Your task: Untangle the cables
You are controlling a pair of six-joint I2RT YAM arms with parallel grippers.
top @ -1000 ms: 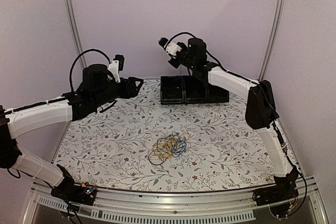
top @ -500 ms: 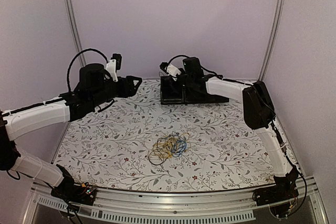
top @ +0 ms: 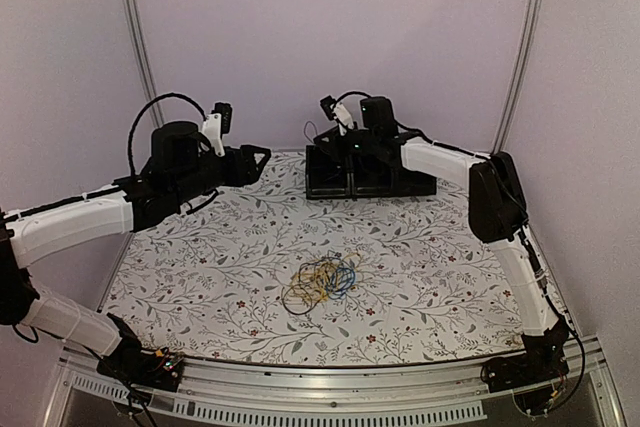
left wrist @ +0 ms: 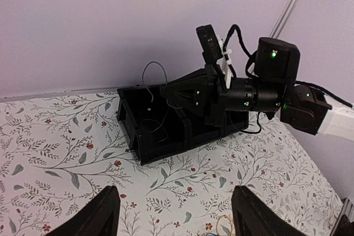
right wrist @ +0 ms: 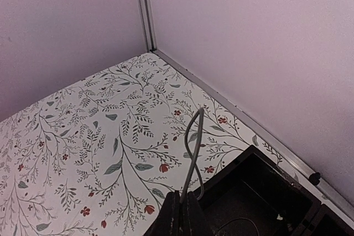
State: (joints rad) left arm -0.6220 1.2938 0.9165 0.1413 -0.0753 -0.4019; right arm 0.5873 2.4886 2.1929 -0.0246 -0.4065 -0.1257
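Note:
A tangle of thin cables (top: pixel 320 284), yellow, blue and dark, lies on the flowered cloth at the table's middle; its far edge shows in the left wrist view (left wrist: pixel 222 228). My right gripper (top: pixel 337 139) (right wrist: pixel 181 198) hangs over the left compartment of the black bin (top: pixel 330 190) and is shut on a thin grey cable (right wrist: pixel 193 143) (left wrist: pixel 154 73) that loops up out of its fingertips. Another thin pale cable (left wrist: pixel 159 123) lies inside that compartment. My left gripper (top: pixel 258 155) (left wrist: pixel 178 214) hovers open above the cloth left of the bin, holding nothing.
The bin (left wrist: pixel 160 146) has three compartments and stands at the back of the table against the wall. A metal frame post (right wrist: pixel 145 9) stands in the back left corner. The right arm's thick black cable (left wrist: pixel 240 37) arches over its wrist.
My right gripper came down from high above the bin to just over its left compartment, still holding the grey cable. The left arm shifted slightly.

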